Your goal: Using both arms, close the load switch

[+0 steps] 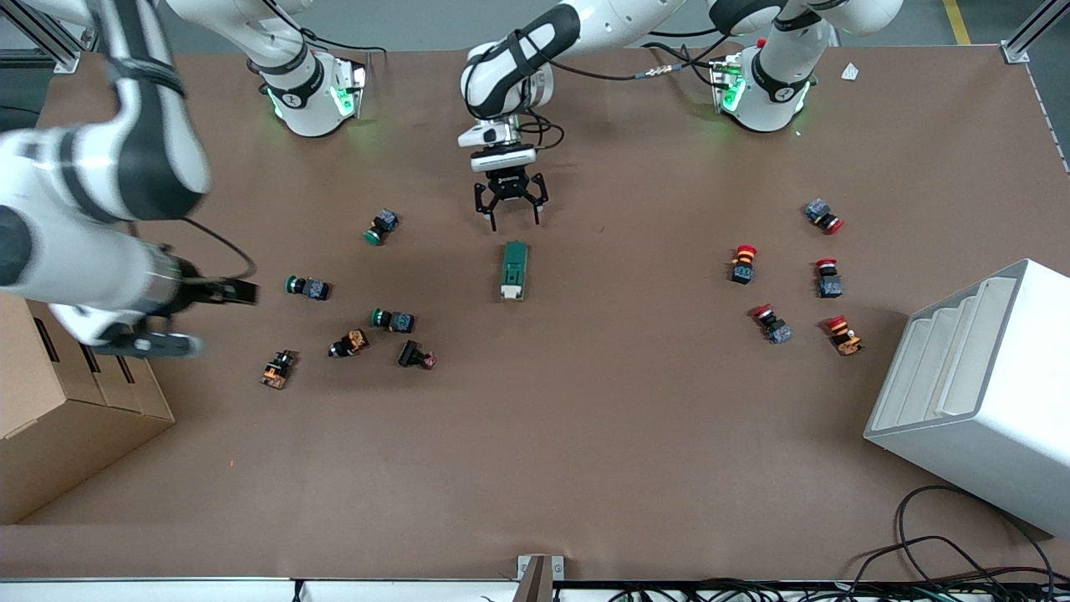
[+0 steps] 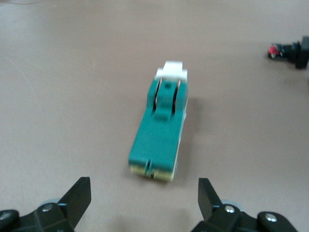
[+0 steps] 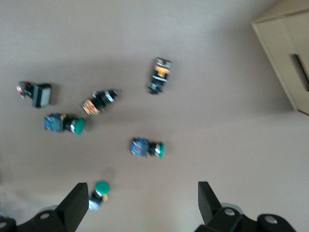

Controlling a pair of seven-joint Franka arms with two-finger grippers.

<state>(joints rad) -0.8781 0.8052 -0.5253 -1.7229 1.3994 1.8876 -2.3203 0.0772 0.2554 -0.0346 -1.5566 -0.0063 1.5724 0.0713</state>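
Observation:
The load switch (image 1: 515, 270), a dark green block with a cream end toward the front camera, lies at the table's middle. My left gripper (image 1: 511, 211) hangs open just above the table, beside the switch's end that lies farther from the front camera. In the left wrist view the switch (image 2: 159, 130) lies past the open left gripper (image 2: 145, 198), with its white lever (image 2: 171, 71) at the end away from the gripper. My right gripper (image 1: 247, 292) is open and empty, up high over the green and orange push buttons (image 1: 393, 319). It also shows in the right wrist view (image 3: 140, 203).
Several push buttons (image 3: 147, 147) lie toward the right arm's end, next to a cardboard box (image 1: 67, 418). Several red push buttons (image 1: 744, 261) and a white stepped bin (image 1: 978, 393) are toward the left arm's end.

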